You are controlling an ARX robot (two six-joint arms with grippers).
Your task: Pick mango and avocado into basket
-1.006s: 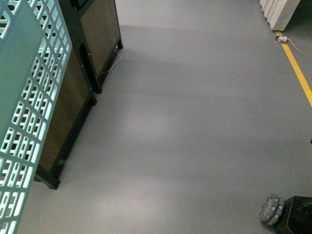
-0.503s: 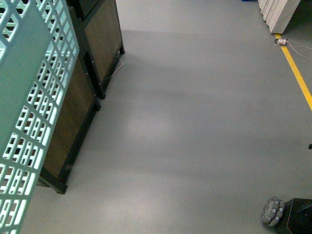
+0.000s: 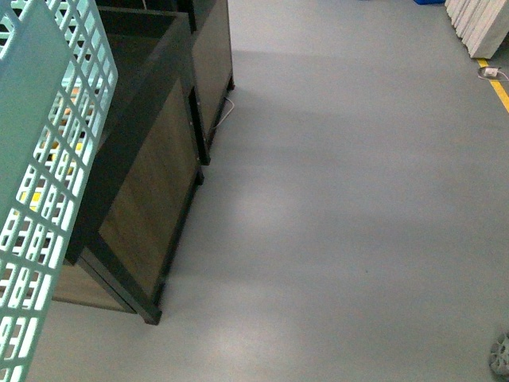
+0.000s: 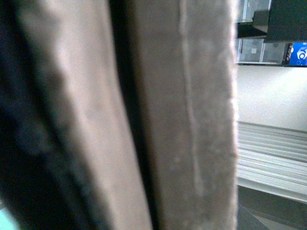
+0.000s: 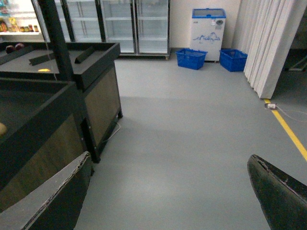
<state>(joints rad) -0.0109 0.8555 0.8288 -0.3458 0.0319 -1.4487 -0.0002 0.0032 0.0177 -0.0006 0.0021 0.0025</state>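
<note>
- The grey floor point(image 3: 334, 207) takes up most of the front view, same as before, but the whole scene has been swung over. Less of it is left bare on the stand side than half a second ago.
- The dark display stand point(image 3: 151, 207) with wood-look panels has been brought much further into the front view. The inside of its top bin is shown now, where only the side panels were seen earlier.
- The basket point(image 3: 32, 95) is still held right up against the front camera on the robot's left, off the floor, overlapping the stand's near corner. Bits of yellow-orange are glimpsed through its slots, but what they are can't be told.
- The left wrist view is filled by a blurry grey-brown handle point(image 4: 192, 120). The left gripper can't be made out there, so how it's set can't be told.
- The right gripper point(image 5: 169, 158) is seen above the floor with its fingers point(image 5: 53, 201) spread far apart and nothing held between them.
- A yellow blob point(image 5: 43, 70) is spotted in the stand's far bin, but whether it's the mango can't be said. The avocado can't be picked out in any view.
- The yellow line point(image 3: 501, 91) has been pushed out to the floor's far right edge, with only a short stub left.
- The grey lump point(image 3: 501, 362) at the floor's near right corner is mostly cut off now.
</note>
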